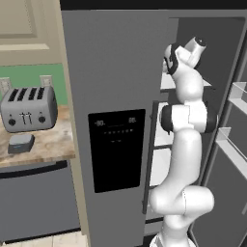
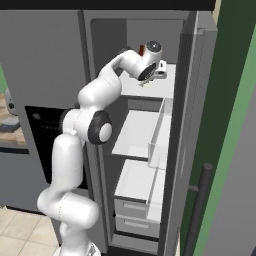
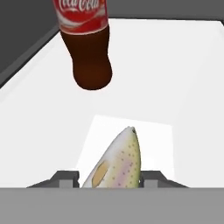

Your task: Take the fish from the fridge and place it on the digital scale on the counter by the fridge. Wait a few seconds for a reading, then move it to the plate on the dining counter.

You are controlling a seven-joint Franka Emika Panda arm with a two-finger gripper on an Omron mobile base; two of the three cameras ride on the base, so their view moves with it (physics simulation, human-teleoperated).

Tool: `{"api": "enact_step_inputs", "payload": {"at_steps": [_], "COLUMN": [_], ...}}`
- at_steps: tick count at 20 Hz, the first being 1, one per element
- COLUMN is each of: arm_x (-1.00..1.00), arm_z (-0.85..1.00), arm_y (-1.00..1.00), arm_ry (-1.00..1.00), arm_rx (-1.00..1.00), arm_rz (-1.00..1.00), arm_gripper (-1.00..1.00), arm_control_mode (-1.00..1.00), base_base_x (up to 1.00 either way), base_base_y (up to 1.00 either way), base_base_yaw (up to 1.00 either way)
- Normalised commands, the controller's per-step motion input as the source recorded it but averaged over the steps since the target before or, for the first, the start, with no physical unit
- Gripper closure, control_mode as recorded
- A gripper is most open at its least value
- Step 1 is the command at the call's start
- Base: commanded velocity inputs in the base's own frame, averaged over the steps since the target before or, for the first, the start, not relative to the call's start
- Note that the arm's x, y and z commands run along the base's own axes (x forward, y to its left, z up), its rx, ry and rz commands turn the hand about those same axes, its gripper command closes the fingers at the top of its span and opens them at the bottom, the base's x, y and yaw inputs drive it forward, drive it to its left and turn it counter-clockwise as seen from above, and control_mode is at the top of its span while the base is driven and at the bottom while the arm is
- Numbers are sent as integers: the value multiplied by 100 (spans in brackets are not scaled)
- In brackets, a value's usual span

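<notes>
The fridge (image 1: 116, 72) stands with its right door swung open, and my arm reaches in to the top pale shelf (image 2: 150, 87). In the hand view the fish (image 3: 118, 159), speckled pale yellow-green with a pinkish stripe, lies lengthwise between the two finger tips, its nose pointing away over the white shelf (image 3: 183, 87). My gripper (image 3: 111, 177) is shut on the fish, a finger against each flank. The hand (image 2: 160, 70) hangs just above that shelf. The digital scale (image 1: 20, 142) sits on the counter left of the fridge, in front of the toaster.
A cola bottle (image 3: 87, 48) stands on the same shelf, just beyond and left of the fish. The silver toaster (image 1: 29, 108) is behind the scale. The open fridge door (image 2: 200, 110) with its bins (image 1: 236, 91) stands to the arm's right. Lower shelves and drawers (image 2: 137, 210) lie beneath.
</notes>
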Motion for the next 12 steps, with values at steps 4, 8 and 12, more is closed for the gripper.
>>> {"api": "enact_step_inputs", "payload": {"at_steps": [4, 8, 12], "arm_x": [0, -24, -91], "arm_z": [-37, -37, -19], "arm_y": [25, 23, 26], "arm_ry": [0, 0, -9], "arm_rx": [0, 0, 0], "arm_rz": [0, 0, 0], "arm_gripper": [100, 100, 100], "arm_control_mode": [-100, -100, -100], "base_base_x": [0, 0, 0], "base_base_y": [0, 0, 0], "base_base_yaw": [0, 0, 0]}}
